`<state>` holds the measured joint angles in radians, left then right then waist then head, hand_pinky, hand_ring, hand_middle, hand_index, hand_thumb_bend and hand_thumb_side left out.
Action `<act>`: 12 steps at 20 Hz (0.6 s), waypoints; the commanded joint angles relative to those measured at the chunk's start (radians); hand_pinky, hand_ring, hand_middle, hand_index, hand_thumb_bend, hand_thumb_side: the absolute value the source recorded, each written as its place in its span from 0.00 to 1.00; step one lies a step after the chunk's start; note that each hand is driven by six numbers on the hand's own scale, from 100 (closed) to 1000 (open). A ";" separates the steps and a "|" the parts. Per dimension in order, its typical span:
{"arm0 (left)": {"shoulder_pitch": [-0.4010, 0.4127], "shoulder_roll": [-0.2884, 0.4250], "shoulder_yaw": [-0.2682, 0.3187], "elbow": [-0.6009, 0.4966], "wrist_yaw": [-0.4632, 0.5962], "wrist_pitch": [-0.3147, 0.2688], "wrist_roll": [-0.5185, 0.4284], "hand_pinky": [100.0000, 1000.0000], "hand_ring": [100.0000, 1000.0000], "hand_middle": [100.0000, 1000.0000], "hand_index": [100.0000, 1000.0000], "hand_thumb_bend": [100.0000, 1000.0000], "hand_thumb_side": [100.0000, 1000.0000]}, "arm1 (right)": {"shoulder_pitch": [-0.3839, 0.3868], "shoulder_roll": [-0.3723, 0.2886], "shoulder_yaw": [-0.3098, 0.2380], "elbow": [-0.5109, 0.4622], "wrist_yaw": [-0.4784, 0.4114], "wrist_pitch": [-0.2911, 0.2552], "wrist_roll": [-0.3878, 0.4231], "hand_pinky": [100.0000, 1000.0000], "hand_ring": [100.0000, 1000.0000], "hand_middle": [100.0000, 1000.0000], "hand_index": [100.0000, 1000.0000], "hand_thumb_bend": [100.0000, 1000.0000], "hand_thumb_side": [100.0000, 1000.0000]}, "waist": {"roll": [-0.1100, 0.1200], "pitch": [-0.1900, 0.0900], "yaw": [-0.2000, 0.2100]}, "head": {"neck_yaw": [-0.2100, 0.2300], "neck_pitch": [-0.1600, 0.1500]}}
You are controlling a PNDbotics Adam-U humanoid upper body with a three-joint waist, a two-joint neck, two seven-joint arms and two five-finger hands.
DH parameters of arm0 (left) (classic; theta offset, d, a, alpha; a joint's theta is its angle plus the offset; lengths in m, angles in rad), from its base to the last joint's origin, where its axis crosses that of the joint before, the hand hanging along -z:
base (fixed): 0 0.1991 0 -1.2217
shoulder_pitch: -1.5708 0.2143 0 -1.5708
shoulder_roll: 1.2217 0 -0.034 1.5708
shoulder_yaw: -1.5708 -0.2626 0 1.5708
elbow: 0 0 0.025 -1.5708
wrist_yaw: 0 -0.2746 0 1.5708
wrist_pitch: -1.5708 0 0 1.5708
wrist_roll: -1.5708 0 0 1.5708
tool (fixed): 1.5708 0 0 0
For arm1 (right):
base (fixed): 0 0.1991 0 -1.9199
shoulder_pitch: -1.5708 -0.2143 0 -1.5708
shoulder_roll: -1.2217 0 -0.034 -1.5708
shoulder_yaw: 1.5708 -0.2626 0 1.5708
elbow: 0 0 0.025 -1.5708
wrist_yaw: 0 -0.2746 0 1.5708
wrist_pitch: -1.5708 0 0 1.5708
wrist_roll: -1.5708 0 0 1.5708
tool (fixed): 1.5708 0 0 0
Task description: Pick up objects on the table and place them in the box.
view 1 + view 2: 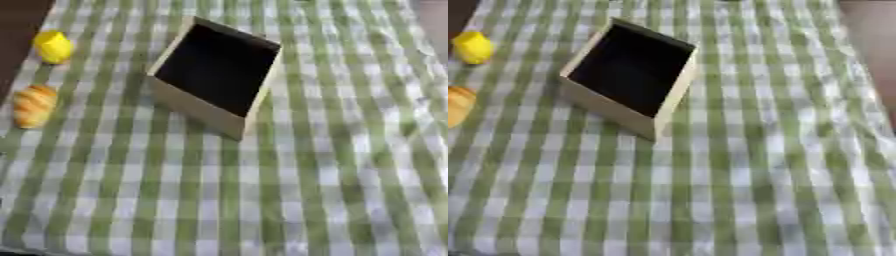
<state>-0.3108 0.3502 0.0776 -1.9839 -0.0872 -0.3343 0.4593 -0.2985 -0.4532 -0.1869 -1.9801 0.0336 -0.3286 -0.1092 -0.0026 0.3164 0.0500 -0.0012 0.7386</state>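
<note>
A light wooden box (197, 107) with a dark inside stands upper middle on the green and white checked cloth; nothing shows inside it. A small yellow object (53, 46) lies at the upper left near the table's edge. Below it, at the left edge, lies an orange-brown bread-like object (34, 105). Neither hand shows in either view.
The checked cloth (289, 190) covers the table from the box down to the near edge. A dark strip (17, 35) runs past the table's upper left edge. At the upper right a brownish floor (872, 35) lies beyond the cloth.
</note>
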 commanded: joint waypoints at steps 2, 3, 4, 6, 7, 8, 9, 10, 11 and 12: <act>-0.009 0.010 0.002 -0.016 0.004 0.000 -0.001 0.64 0.76 0.80 0.81 0.17 0.57 | -0.009 -0.020 -0.008 -0.020 0.004 -0.002 0.000 0.88 0.78 0.72 0.88 0.00 0.48 | -0.001 -0.020 0.000 | 0.004 -0.001; -0.009 0.010 0.002 -0.016 0.003 0.001 -0.002 0.64 0.76 0.80 0.81 0.17 0.57 | -0.008 -0.020 -0.009 -0.020 0.004 -0.002 0.000 0.88 0.78 0.72 0.88 0.00 0.48 | -0.001 -0.020 0.000 | 0.004 -0.002; -0.009 0.010 0.002 -0.016 0.003 0.000 -0.002 0.64 0.76 0.80 0.81 0.17 0.57 | -0.008 -0.020 -0.009 -0.020 0.003 -0.002 0.000 0.88 0.78 0.72 0.88 0.00 0.48 | -0.001 -0.019 0.000 | 0.005 -0.003; -0.010 0.011 0.002 -0.016 0.003 -0.001 -0.002 0.64 0.76 0.80 0.81 0.17 0.57 | -0.008 -0.020 -0.008 -0.020 0.003 -0.003 0.000 0.88 0.78 0.72 0.88 0.00 0.48 | -0.001 -0.019 0.001 | 0.006 -0.002; -0.010 0.014 0.003 -0.016 0.002 -0.001 -0.002 0.64 0.76 0.80 0.81 0.17 0.57 | -0.008 -0.020 -0.008 -0.020 0.003 -0.003 0.001 0.88 0.78 0.72 0.88 0.00 0.48 | 0.000 -0.019 0.001 | 0.007 -0.001; -0.009 0.018 0.004 -0.016 0.000 -0.001 -0.001 0.64 0.76 0.80 0.81 0.17 0.57 | -0.009 -0.022 -0.009 -0.020 0.003 -0.003 0.001 0.88 0.78 0.72 0.88 0.00 0.48 | 0.000 -0.019 0.001 | 0.008 0.000; -0.007 0.030 0.005 -0.016 -0.004 -0.002 0.000 0.64 0.76 0.80 0.82 0.17 0.56 | -0.008 -0.025 -0.008 -0.020 0.003 -0.004 0.001 0.88 0.78 0.72 0.88 0.00 0.48 | 0.001 -0.019 0.001 | 0.008 0.002; -0.004 0.047 0.007 -0.016 -0.009 -0.003 0.001 0.64 0.76 0.79 0.82 0.17 0.56 | -0.009 -0.030 -0.008 -0.020 0.004 -0.004 0.001 0.88 0.78 0.72 0.88 0.00 0.47 | 0.002 -0.019 0.001 | 0.008 0.004; 0.001 0.073 0.008 -0.016 -0.017 -0.002 0.004 0.64 0.76 0.79 0.82 0.17 0.55 | -0.009 -0.036 -0.008 -0.020 0.005 -0.004 0.001 0.88 0.78 0.72 0.88 0.00 0.47 | 0.004 -0.019 0.002 | 0.009 0.006; 0.008 0.102 0.008 -0.016 -0.025 0.003 0.006 0.64 0.76 0.79 0.82 0.17 0.55 | -0.009 -0.040 -0.008 -0.020 0.006 -0.005 0.001 0.88 0.78 0.72 0.88 0.00 0.47 | 0.006 -0.018 0.002 | 0.011 0.008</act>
<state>-0.2994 0.4010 0.0778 -1.9839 -0.1040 -0.3327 0.4612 -0.2985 -0.4592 -0.1870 -1.9801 0.0338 -0.3293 -0.1092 0.0031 0.3164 0.0507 0.0065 0.7393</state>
